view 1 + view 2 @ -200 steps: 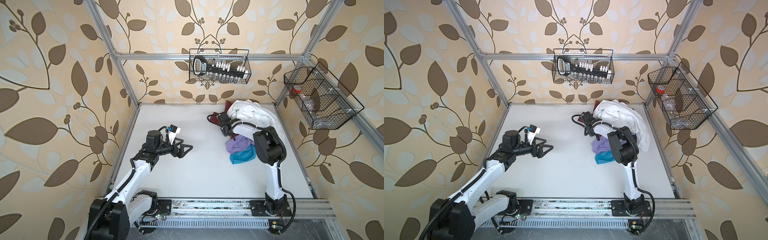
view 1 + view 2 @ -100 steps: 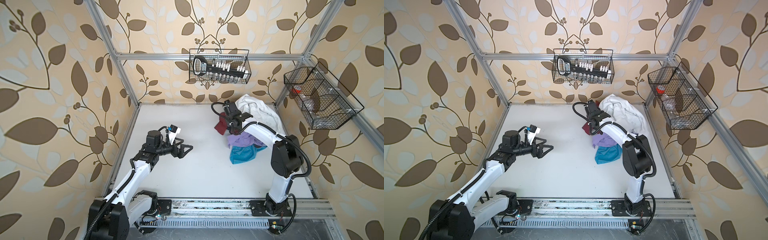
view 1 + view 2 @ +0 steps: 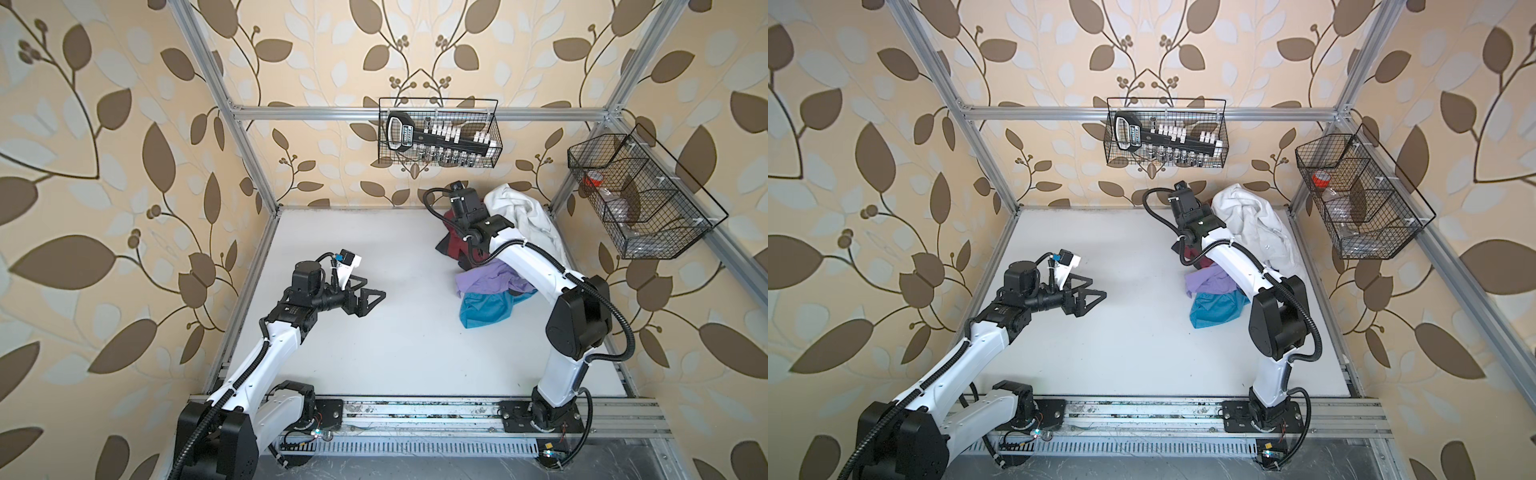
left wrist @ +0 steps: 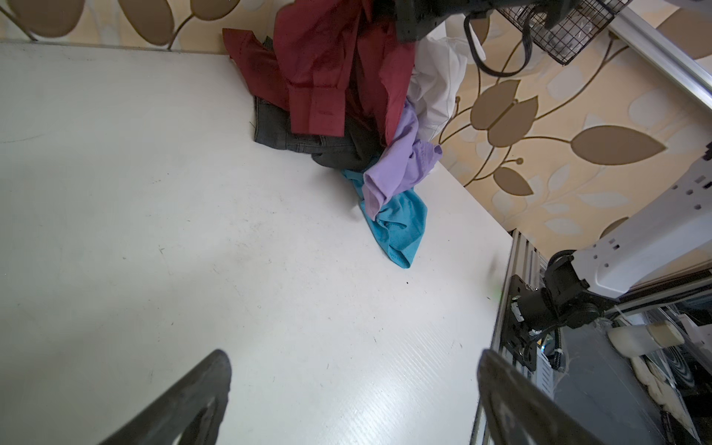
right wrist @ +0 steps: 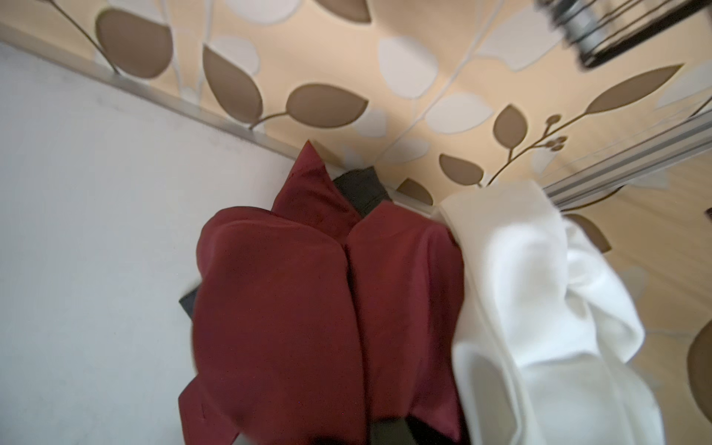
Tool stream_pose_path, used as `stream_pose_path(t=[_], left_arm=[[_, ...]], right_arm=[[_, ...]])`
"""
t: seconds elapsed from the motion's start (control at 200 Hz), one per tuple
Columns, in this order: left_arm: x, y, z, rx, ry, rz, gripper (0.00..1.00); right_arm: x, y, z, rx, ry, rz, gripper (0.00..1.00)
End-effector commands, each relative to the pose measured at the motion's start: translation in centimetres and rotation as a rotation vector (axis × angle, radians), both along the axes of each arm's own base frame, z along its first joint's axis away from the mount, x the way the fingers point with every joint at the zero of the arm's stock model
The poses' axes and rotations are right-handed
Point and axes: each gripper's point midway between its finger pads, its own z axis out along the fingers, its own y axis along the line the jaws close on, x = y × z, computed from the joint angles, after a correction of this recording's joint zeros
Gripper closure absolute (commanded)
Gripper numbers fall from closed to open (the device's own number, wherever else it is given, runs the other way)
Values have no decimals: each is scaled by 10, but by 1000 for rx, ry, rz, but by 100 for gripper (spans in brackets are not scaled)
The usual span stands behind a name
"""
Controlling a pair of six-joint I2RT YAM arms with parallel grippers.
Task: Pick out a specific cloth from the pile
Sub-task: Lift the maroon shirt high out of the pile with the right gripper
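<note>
- Right, the table (image 3: 374, 353) is bare white across most of its surface. All the action is crowded into the far right corner.
- The pile (image 3: 1212, 286) sits there, running from the far edge down along the right edge.
- The big white garment (image 3: 528, 212) fills the corner itself and has shifted and bunched up.
- The maroon cloth (image 4: 327, 69), the one we want, is just beside the white garment on its inner side. Its upper part is bunched and raised above the heap, and the cuffed sleeve hangs down over a black garment (image 4: 277, 127) near the far edge.
- The lilac cloth (image 4: 400, 162) and a teal cloth (image 3: 486, 309) lie nearer the front along the right edge. The lilac one overlaps the teal.
- The right gripper (image 5: 389, 433) is clamped tight on the maroon cloth, with red fabric draping straight down from it in the right wrist view.
- The left gripper (image 3: 372, 295) hovers above the left-middle of the table with its jaws spread wide and nothing between them, well apart from the pile.
- Progress call: the right cloth is picked and the lift is under way, so the hard part looks done.
- What's left, by my read, is that the lower folds seem to rest on the heap. The cloth needs drawing fully clear and over to open table, without dragging the black garment along.
</note>
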Motion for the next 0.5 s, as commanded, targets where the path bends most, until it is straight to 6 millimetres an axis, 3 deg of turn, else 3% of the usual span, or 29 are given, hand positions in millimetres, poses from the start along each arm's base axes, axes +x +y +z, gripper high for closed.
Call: stream_pose_path(t=[0.0,0.175,0.495], left_arm=[[-2,-3,11,4,-62,-16,1],[-1,-3,12,4,-63,-16,1],[-1,-3,11,4,-62,-16,1]], right_arm=[[0,2,86,37,-207,-1,100],[4,4,120,33,-284,4,100],[1,31,184,97,-439,99,100]])
